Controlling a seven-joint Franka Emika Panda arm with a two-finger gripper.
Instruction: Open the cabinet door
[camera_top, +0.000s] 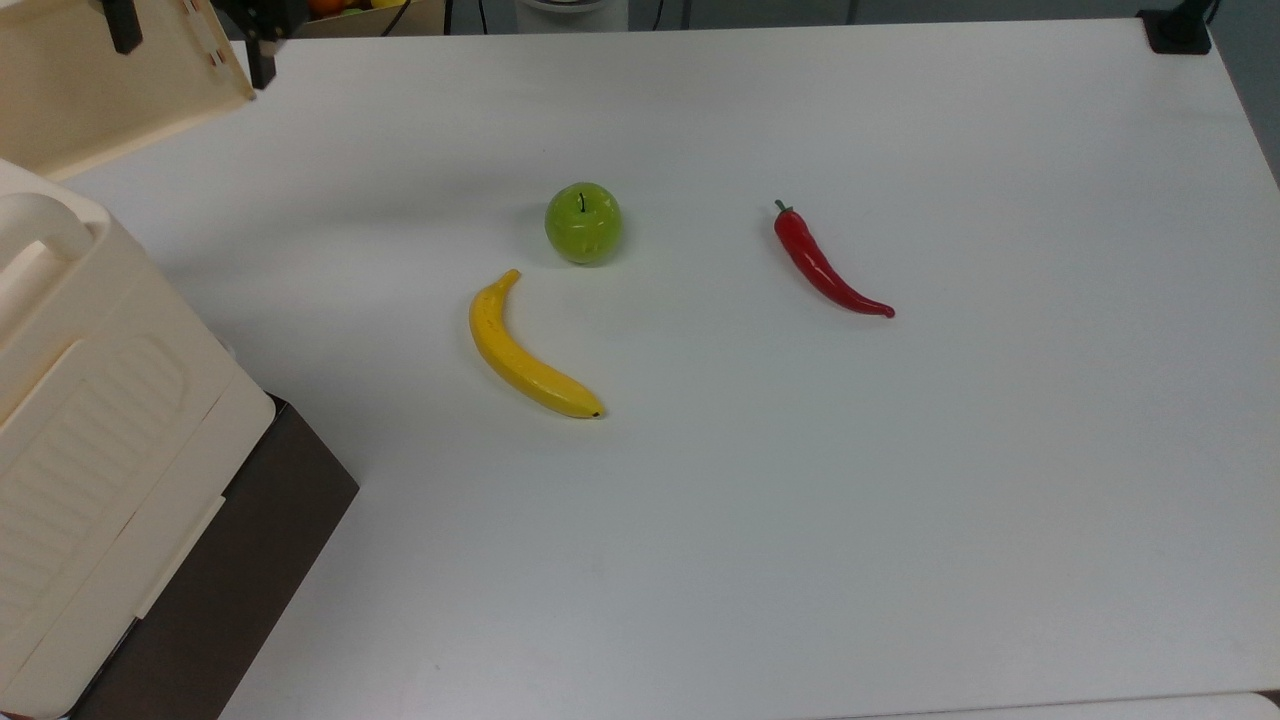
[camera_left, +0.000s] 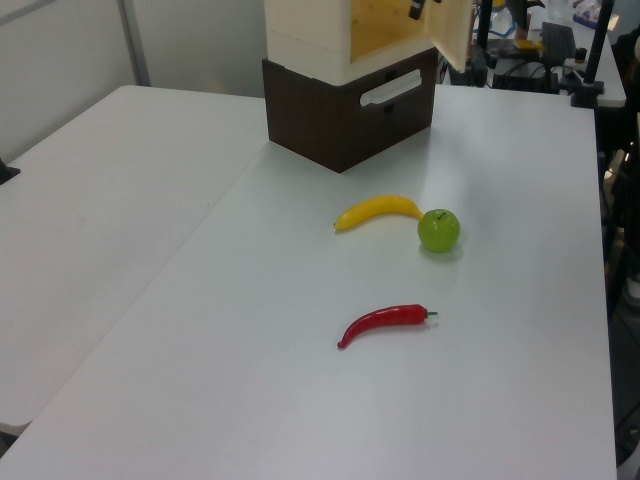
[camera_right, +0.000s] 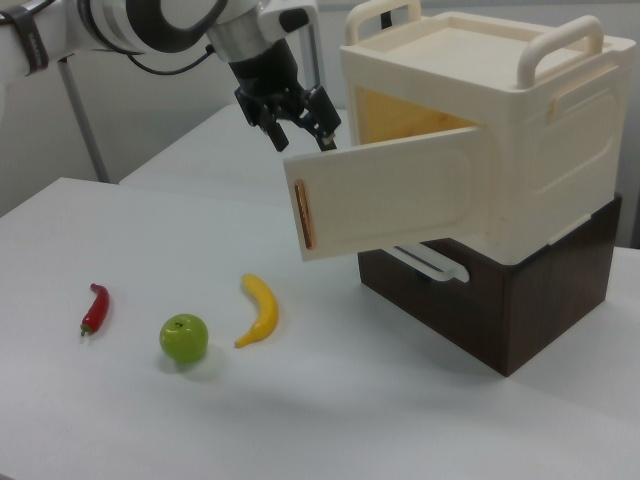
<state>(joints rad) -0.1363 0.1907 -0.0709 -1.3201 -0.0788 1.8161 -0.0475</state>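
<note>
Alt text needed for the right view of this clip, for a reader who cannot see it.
A cream cabinet on a dark brown base has its cabinet door swung wide open, with the robot's gripper just above the door's free edge. On the white table lie a banana, a green apple and a red chili pepper.
</note>
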